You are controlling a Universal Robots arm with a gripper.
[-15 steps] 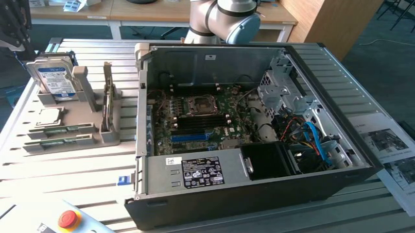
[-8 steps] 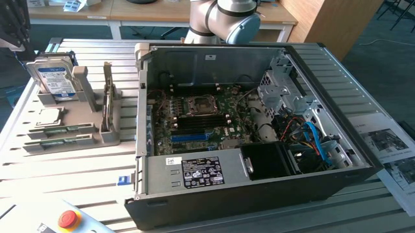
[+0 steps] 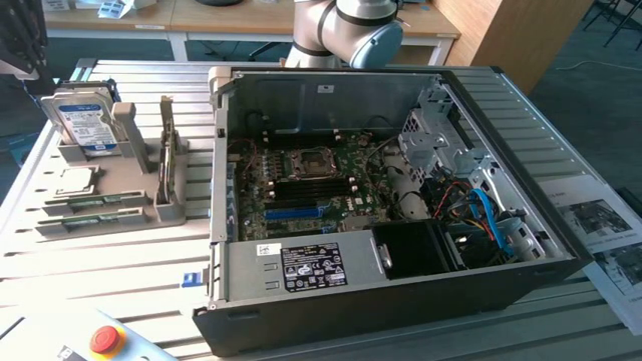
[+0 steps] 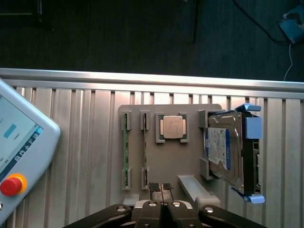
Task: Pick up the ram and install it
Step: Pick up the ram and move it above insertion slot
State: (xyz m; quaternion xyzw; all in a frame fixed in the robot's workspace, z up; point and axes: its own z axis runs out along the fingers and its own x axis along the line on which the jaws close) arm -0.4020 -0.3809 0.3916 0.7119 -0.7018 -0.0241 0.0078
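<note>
Two green ram sticks (image 4: 126,147) (image 4: 145,147) lie side by side in slots of a grey holder (image 4: 166,161). In the exterior view they are the sticks (image 3: 95,201) (image 3: 90,220) at the holder's near end, to the left of the open computer case (image 3: 401,301). My gripper (image 4: 160,186) hangs above the holder's edge, close to the nearer stick, well clear of it. Its fingertips are pressed together, shut, with nothing between them. The motherboard (image 3: 311,180) lies inside the case with dark memory slots (image 3: 301,192) and a blue slot (image 3: 296,213).
The holder also carries a square silver processor (image 4: 172,127) and an upright hard drive (image 4: 228,152). A teach pendant with a red stop button (image 4: 12,184) lies on the ribbed metal table (image 4: 71,142). Cables and a drive cage (image 3: 441,143) crowd the case's right side.
</note>
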